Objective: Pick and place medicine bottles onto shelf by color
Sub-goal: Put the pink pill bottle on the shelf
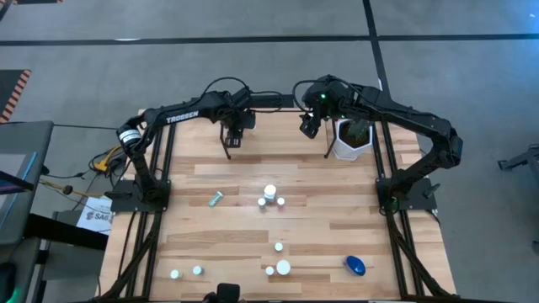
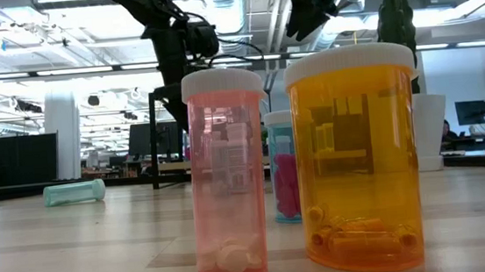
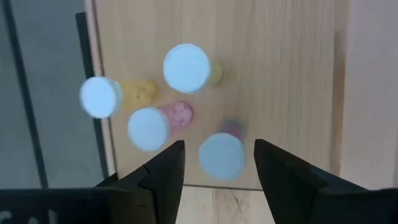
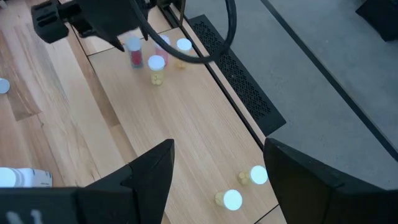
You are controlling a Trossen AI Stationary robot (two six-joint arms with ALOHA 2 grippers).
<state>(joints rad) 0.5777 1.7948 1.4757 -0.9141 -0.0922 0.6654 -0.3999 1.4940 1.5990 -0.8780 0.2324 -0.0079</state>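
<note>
My left gripper (image 1: 234, 135) (image 3: 219, 146) is open and points down over the left part of the shelf (image 1: 274, 135). Its fingers stand on either side of a white-capped bottle with pink contents (image 3: 221, 155) without touching it. Three more white-capped bottles (image 3: 186, 67) stand beside it on the board. My right gripper (image 1: 310, 126) (image 4: 217, 149) is open and empty above the shelf's right part, over two yellow bottles (image 4: 233, 199). More bottles stand on the table: a cluster (image 1: 269, 196) and a pale green one lying on its side (image 1: 216, 199), along with a blue dish-like object.
A white pot with a green plant (image 1: 352, 139) stands at the shelf's right end, close to my right gripper. In the low view a pink bottle (image 2: 229, 181), an orange bottle (image 2: 359, 161) and a teal one (image 2: 285, 172) stand close to the camera. Small bottles (image 1: 185, 272) stand near the front edge.
</note>
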